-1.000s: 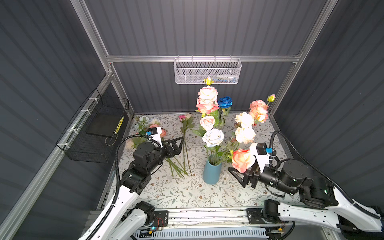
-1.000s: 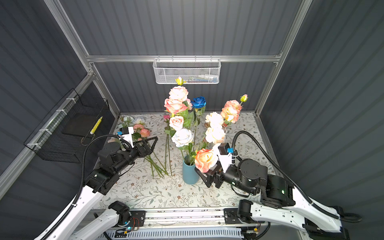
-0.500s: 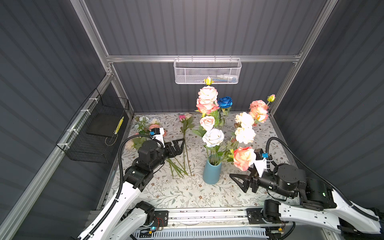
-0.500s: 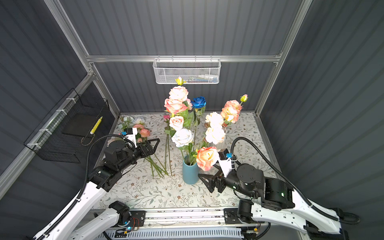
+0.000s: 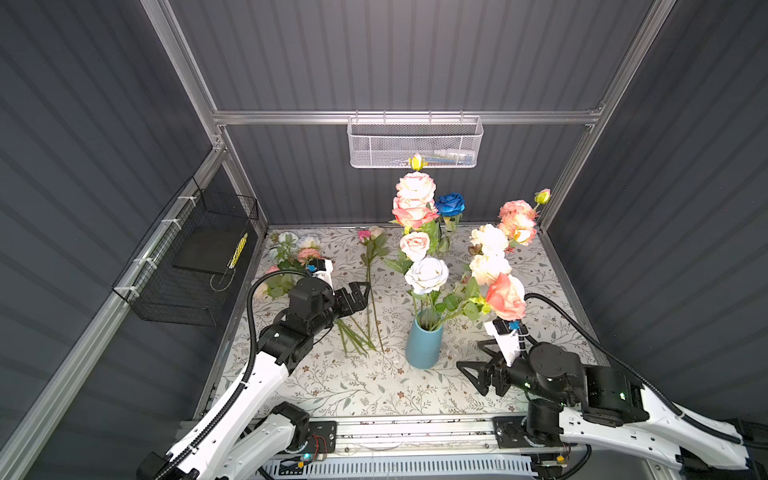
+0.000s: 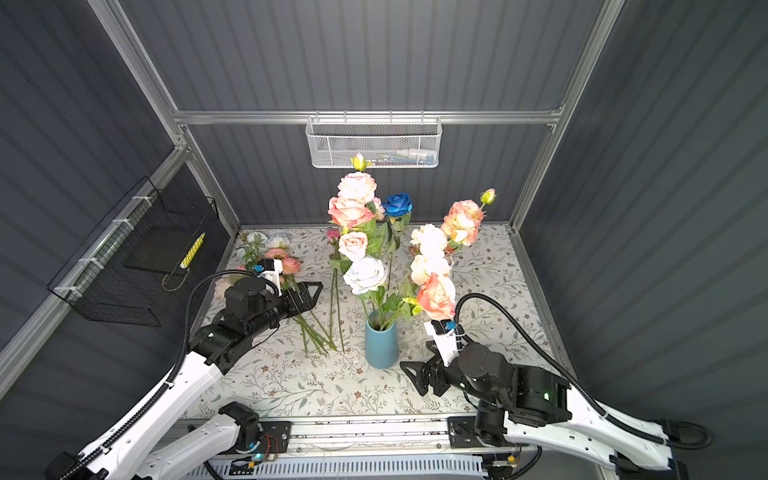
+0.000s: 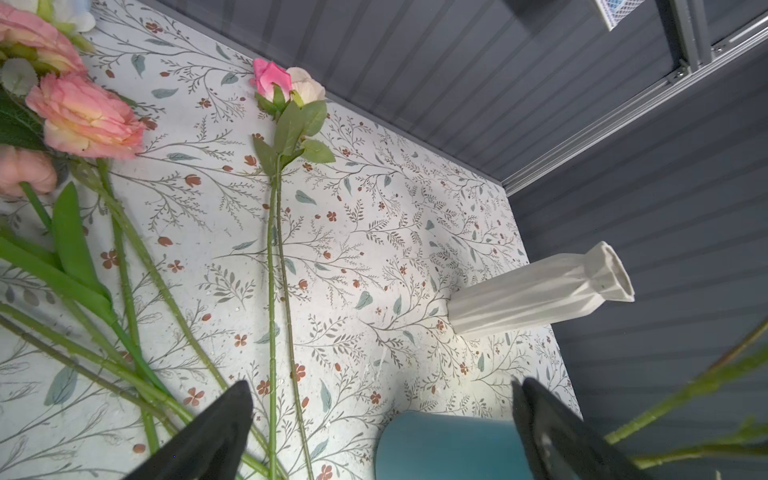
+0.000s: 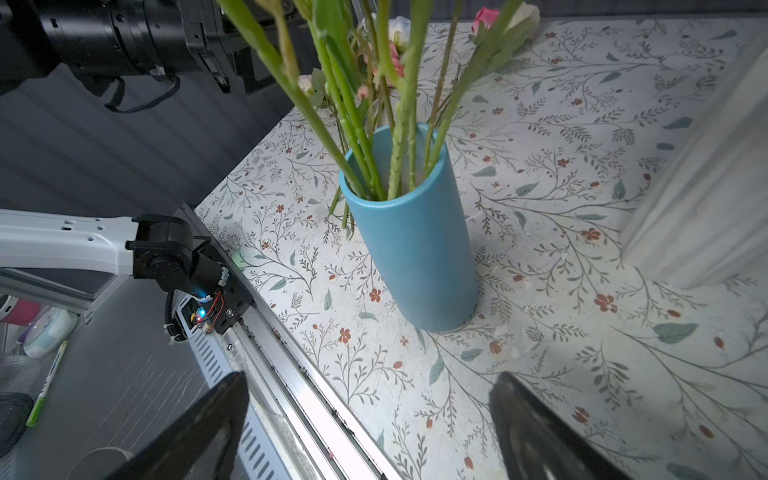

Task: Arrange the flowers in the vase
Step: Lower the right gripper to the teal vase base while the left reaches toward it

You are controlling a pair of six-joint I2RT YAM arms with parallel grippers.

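Observation:
A blue vase point(image 5: 423, 345) point(image 6: 381, 347) stands mid-table and holds several flowers point(image 5: 426, 272) in pink, peach, cream, white and deep blue. Their green stems enter its mouth in the right wrist view point(image 8: 390, 166). More flowers lie loose on the mat at the left: a pink and pale bunch point(image 5: 301, 253) and a pink bud on a long stem point(image 7: 272, 81). My left gripper point(image 5: 359, 293) point(image 7: 382, 386) hangs open and empty over those stems. Low at the vase's front right, my right gripper point(image 5: 471, 376) point(image 8: 370, 378) is open and empty, just below a peach rose point(image 5: 505, 297).
A white ribbed vase point(image 7: 540, 291) stands right of the blue one, its mouth empty. A white mesh basket point(image 5: 415, 143) hangs on the back wall and a black wire basket point(image 5: 195, 266) on the left wall. A metal rail point(image 5: 415, 428) runs along the front edge.
My right gripper has drawn back and down from the peach rose toward the table's front edge. My left gripper has moved lower over the loose stems.

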